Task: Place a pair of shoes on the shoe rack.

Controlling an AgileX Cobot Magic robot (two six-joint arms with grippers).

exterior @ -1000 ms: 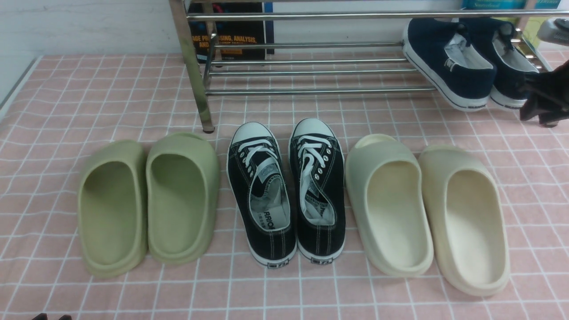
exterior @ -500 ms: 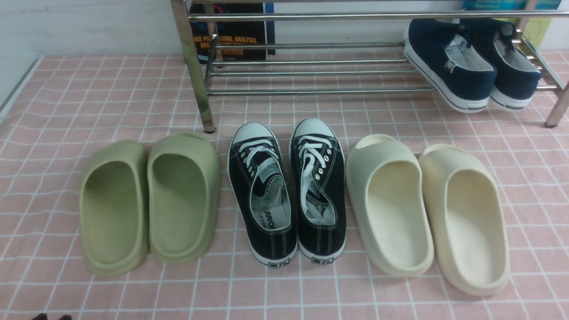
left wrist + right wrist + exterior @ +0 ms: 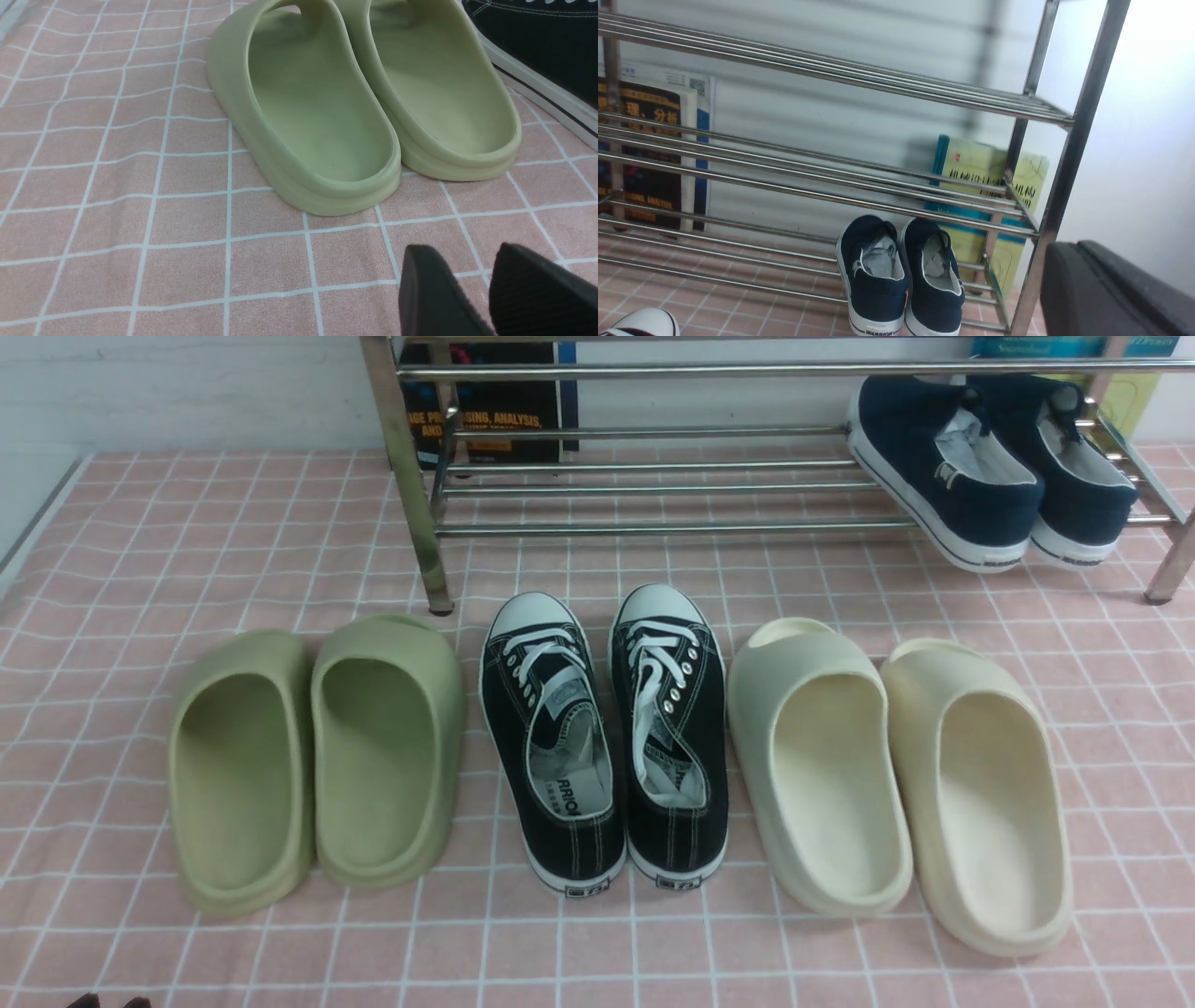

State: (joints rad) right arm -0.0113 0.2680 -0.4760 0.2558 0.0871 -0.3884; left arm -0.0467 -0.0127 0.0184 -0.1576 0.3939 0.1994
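The two navy slip-on shoes (image 3: 943, 467) (image 3: 1074, 467) rest side by side on the lowest bars at the right end of the chrome shoe rack (image 3: 653, 527), heels towards me and tilted down. They also show in the right wrist view (image 3: 873, 275) with the rack (image 3: 831, 196). My right gripper (image 3: 1080, 245) is off the shoes, raised and well back from the rack, fingers together and empty; it is out of the front view. My left gripper (image 3: 460, 252) hovers low over the cloth near the green slides, slightly open and empty.
On the pink checked cloth (image 3: 187, 541) in front of the rack stand green foam slides (image 3: 317, 756), black lace-up sneakers (image 3: 602, 737) and cream foam slides (image 3: 896, 775). Books (image 3: 485, 401) lean behind the rack. The table edge runs along the far left.
My right gripper, by the navy shoes at the right edge a second ago, has pulled back out of the front view. The shoes stay on the rack. The left arm has not moved.
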